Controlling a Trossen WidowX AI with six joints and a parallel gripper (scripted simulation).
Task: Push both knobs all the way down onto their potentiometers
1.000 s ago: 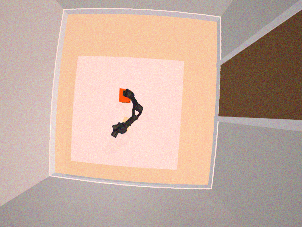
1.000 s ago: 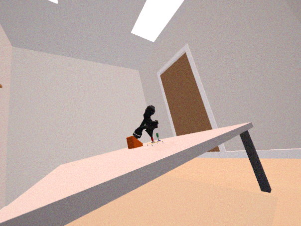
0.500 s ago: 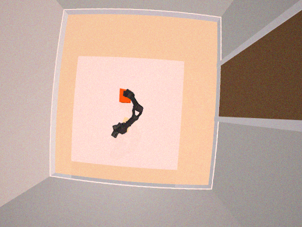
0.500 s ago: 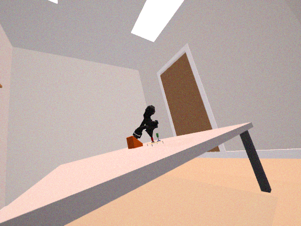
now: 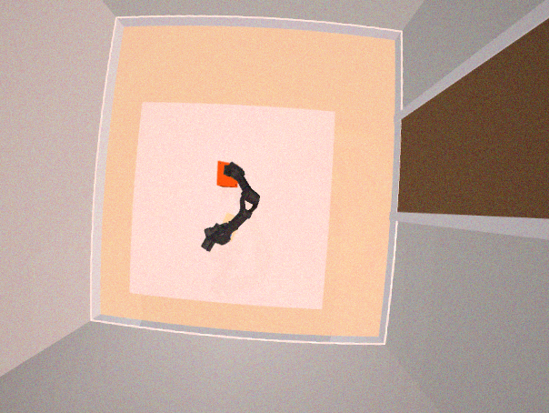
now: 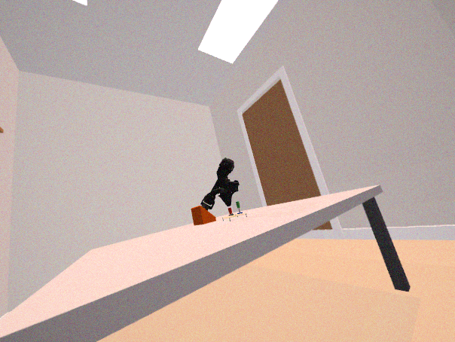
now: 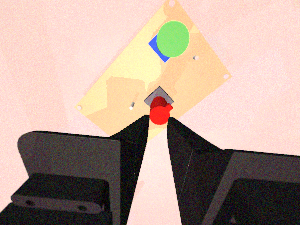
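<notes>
The tan circuit board (image 7: 200,69) (image 6: 235,216) stands on the pale table (image 6: 151,248) (image 5: 282,182). In the wrist view a red knob (image 7: 160,114) (image 6: 230,211) sits over its grey potentiometer (image 7: 159,94) near the board's middle. A green knob (image 7: 173,39) (image 6: 237,205) sits over a blue potentiometer (image 7: 154,46) at the far corner and stands taller in the side view. My gripper (image 7: 158,121) (image 6: 228,205) (image 5: 208,246) hangs just above the red knob. Its fingers are slightly parted, with the knob showing at the gap between the tips. The overhead view hides the board under the arm.
The arm's orange base block (image 5: 223,175) (image 6: 203,216) stands on the table just behind the board. A brown door (image 6: 279,151) is in the far wall. The table's front edge and one dark leg (image 6: 386,245) show in the side view.
</notes>
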